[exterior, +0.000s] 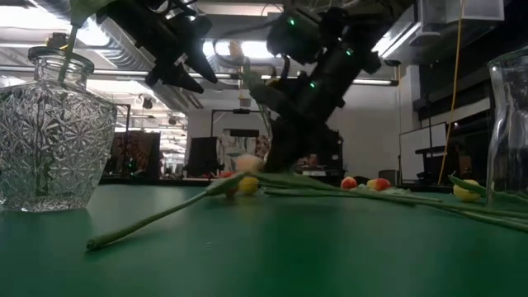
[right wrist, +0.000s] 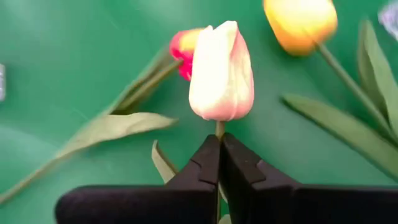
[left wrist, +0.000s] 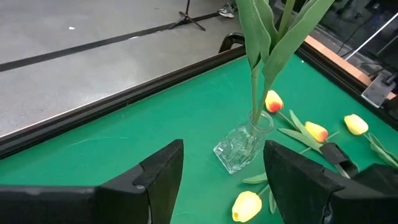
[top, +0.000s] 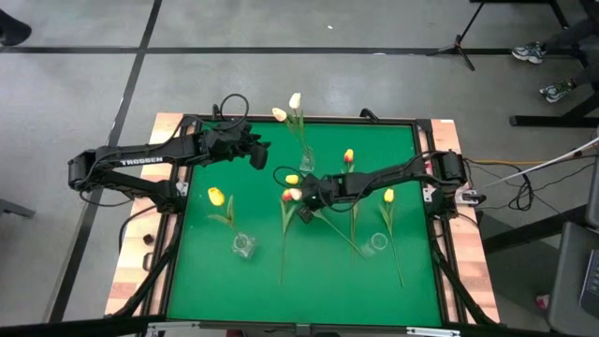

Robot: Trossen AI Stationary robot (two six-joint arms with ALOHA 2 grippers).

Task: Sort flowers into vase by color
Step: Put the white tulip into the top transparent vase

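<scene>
My right gripper [top: 301, 198] is near the table's middle, shut on a creamy-white, pink-tinged tulip [right wrist: 221, 71]. A red-and-yellow head [right wrist: 182, 53] and a yellow head [right wrist: 300, 22] lie just beyond it. My left gripper [top: 259, 153] hovers open toward the far left, short of a glass vase [top: 307, 161] that holds two white tulips [top: 295, 100] upright by their stems. Yellow tulips [top: 216, 197] [top: 388, 195] and an orange one [top: 348, 156] lie flat on the green mat. Two more glass vases [top: 243, 245] [top: 377, 243] stand near the front. My right gripper pinches the creamy tulip's stem [right wrist: 219, 127] just below the head, between the tips of its two fingers [right wrist: 202, 162]. The fingers lie roughly along the stem, with the head sticking out past them. I cannot tell whether the rest of the stem is off the mat.
A raised dark frame [top: 309, 119] borders the green mat [top: 318, 281]. Stems and leaves [top: 285, 234] cross the middle of the mat. In the low view the cut-glass vase [exterior: 49, 140] stands at the left and a taller one [exterior: 507, 124] at the right. A person's shoes [top: 529, 51] show beyond the table.
</scene>
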